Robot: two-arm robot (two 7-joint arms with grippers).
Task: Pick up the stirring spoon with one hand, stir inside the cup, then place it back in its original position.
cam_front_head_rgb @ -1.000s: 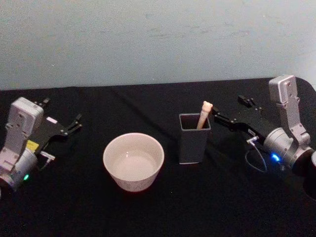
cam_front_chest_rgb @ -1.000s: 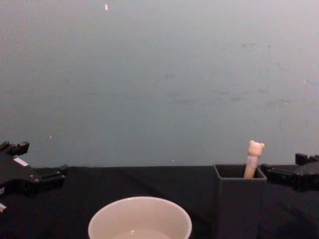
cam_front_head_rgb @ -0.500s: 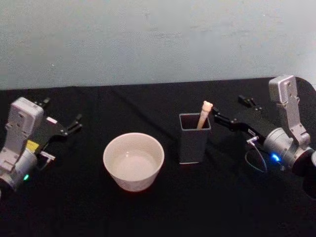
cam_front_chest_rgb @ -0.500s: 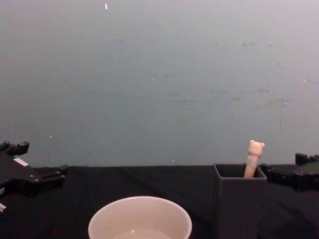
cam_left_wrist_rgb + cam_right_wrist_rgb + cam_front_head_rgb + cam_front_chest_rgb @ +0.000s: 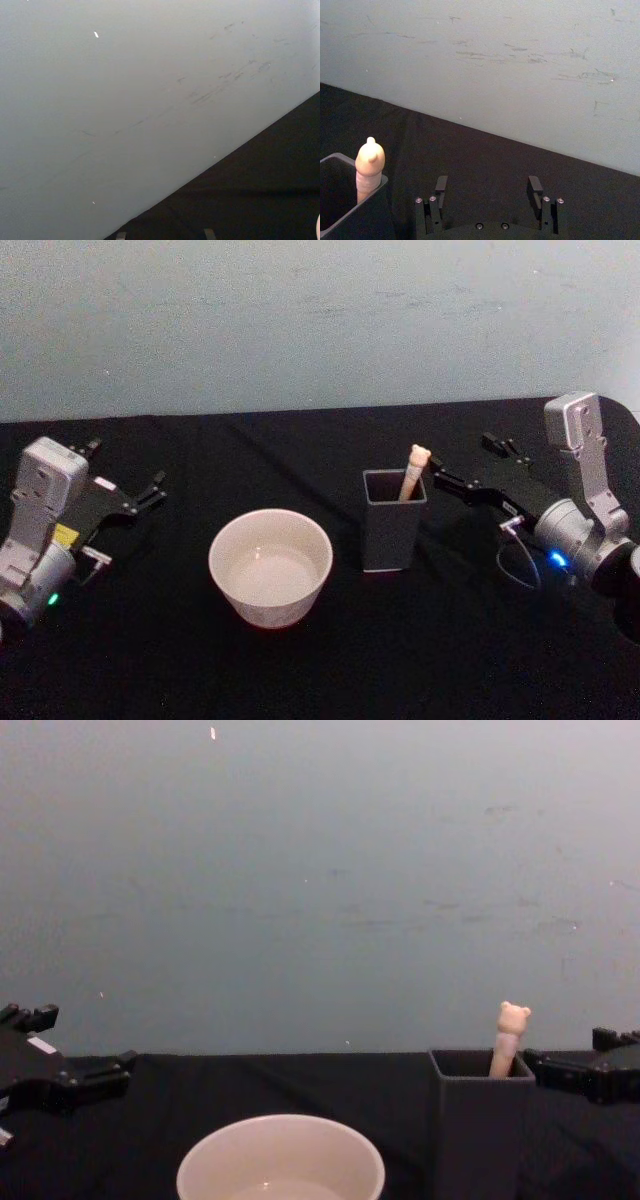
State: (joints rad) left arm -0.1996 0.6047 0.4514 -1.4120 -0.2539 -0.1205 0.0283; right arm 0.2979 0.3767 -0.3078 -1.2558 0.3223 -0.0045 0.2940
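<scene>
Dark grey square holder (image 5: 394, 520) standing upright on black worktop (image 5: 320, 660), right of centre. Stirring spoon (image 5: 412, 472) seated inside, leaning against the holder's far right corner; pale beige handle with bear head projecting above the rim, stem and bowl hidden within. Chest view confirms: bear head (image 5: 513, 1018) clear above holder rim (image 5: 482, 1078). Cup (image 5: 270, 567) standing left of the holder, apart from it, wide and cream-white; interior pale, contents not determinable. Same cup low in chest view (image 5: 281, 1160), rim smooth and intact.

Worktop covered in black cloth, running back to a pale wall. Open room in front of cup and holder, and between cup and left arm. Gap between cup and holder narrow but clear. Far edge of worktop meeting the wall well behind both vessels.

Right hand (image 5: 462, 468) positioned just right of the holder, at about rim height, fingers spread wide and released, grasping nothing. Near finger tip close beside the spoon handle, not touching. Right wrist view: both fingers (image 5: 440, 187) apart with black cloth between them, spoon handle (image 5: 369, 166) and holder corner (image 5: 350, 210) off to one side, outside the finger gap.

Left hand (image 5: 128, 478) parked at the left side of the worktop, well apart from the cup, fingers apart, grasping nothing.
</scene>
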